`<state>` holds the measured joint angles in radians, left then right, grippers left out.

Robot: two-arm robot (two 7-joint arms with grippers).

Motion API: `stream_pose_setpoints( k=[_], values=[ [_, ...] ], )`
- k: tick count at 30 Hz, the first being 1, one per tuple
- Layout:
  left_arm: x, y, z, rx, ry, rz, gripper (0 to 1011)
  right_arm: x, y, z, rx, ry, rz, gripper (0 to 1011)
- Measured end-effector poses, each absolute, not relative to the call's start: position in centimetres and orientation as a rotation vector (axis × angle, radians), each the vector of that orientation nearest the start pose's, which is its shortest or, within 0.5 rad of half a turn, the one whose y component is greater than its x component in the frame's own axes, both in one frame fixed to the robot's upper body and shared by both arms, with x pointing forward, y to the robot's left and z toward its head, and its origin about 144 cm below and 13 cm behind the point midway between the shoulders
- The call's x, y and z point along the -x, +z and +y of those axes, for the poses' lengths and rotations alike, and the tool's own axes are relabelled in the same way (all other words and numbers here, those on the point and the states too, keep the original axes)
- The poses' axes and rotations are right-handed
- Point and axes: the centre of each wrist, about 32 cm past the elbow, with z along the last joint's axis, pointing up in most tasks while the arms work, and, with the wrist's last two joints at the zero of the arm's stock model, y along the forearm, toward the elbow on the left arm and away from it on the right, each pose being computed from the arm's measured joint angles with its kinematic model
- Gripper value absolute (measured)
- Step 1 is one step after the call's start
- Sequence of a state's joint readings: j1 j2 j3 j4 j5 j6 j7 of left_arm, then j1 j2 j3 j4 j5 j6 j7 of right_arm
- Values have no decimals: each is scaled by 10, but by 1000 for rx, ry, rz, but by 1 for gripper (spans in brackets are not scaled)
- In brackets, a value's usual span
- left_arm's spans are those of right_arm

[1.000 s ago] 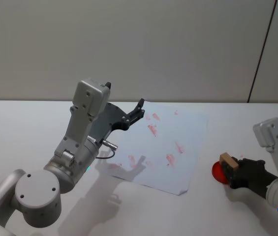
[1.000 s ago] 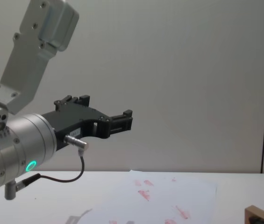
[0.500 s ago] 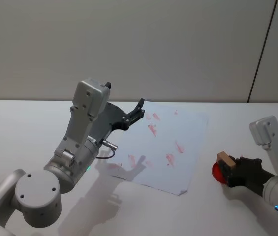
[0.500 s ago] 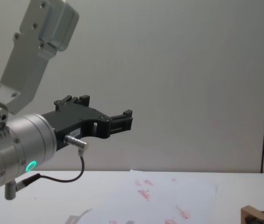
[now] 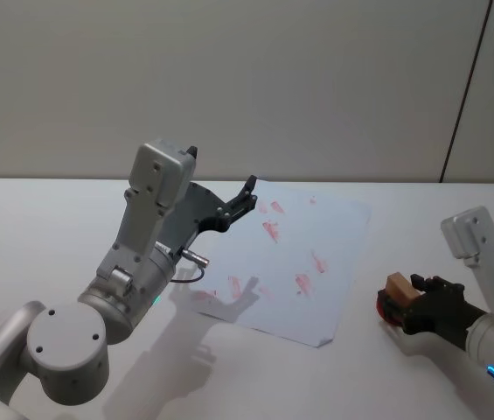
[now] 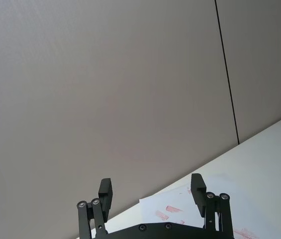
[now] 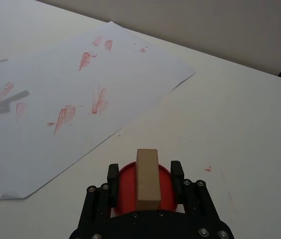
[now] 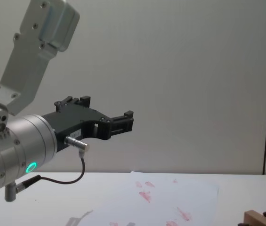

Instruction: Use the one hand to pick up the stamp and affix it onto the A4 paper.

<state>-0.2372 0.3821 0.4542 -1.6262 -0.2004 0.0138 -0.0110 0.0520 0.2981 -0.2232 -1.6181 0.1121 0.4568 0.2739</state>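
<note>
Currently: right hand (image 7: 145,174) low over the tabletop (image 7: 239,114), fingers opening around the stamp (image 7: 147,178), one finger clear of each long side. Stamp = small light-wood block, stands upright between the fingers, sticking out past the tips. Red round ink pad (image 7: 167,191) sits directly under/behind it; can't tell if the stamp face touches the pad or is just off it.

Handling (judgement): block looks rigid, light, dry wood w/ flat parallel sides, so grip should be secure w/o much force; little slip risk. Best hold is mid-height on the two broad faces, leaving the inked face free. Inked face is prob. wet, so keep it off the tabletop on the way over.

A4 paper (image 5: 316,236) lies flat to the left of the right hand, its near corner close by but apart; several red-pink marks on it already. Stamp not yet over the sheet.

Left hand (image 5: 240,199) raised above the paper's far-left part, fingers apart, holding nothing; idle.
</note>
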Motion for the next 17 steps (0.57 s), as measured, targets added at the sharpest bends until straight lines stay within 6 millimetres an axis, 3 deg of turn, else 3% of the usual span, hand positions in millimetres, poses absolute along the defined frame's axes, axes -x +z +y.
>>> stream_pose_setpoints(
  k=[13, 17],
  values=[
    [-492, 1204, 198, -61, 1124, -268, 1003, -466, 1161, -242, 452, -1095, 190, 983],
    [-492, 1204, 198, -61, 1124, -268, 1003, -466, 1161, -242, 452, -1095, 190, 1001]
  ],
)
